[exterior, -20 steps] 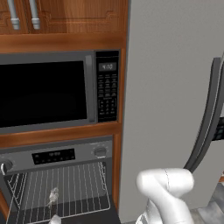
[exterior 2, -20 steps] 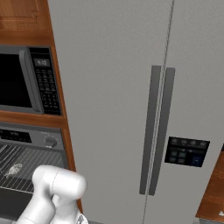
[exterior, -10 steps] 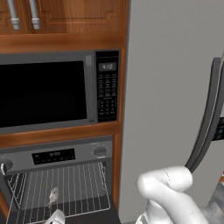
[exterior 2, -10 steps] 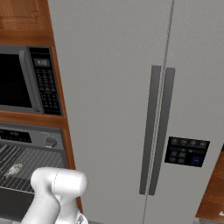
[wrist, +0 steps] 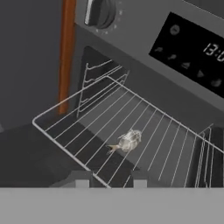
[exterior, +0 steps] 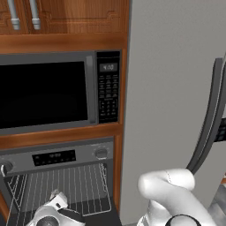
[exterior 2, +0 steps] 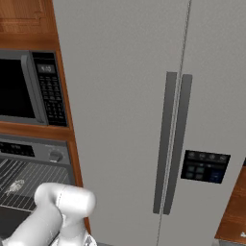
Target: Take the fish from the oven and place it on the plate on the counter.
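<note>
Fish [wrist: 128, 141] lies lengthwise along rack [wrist: 144, 131] wires, tail seemingly toward the parted, empty fingers [wrist: 139, 179].

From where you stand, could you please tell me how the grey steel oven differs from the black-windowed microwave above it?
The grey steel oven stands open, its wire rack exposed with a small pale fish on it; the black-windowed microwave is shut. The oven has round knobs, the microwave a keypad. The oven sits lower. Both are built into the brown wood cabinetry and have a dark display.
</note>
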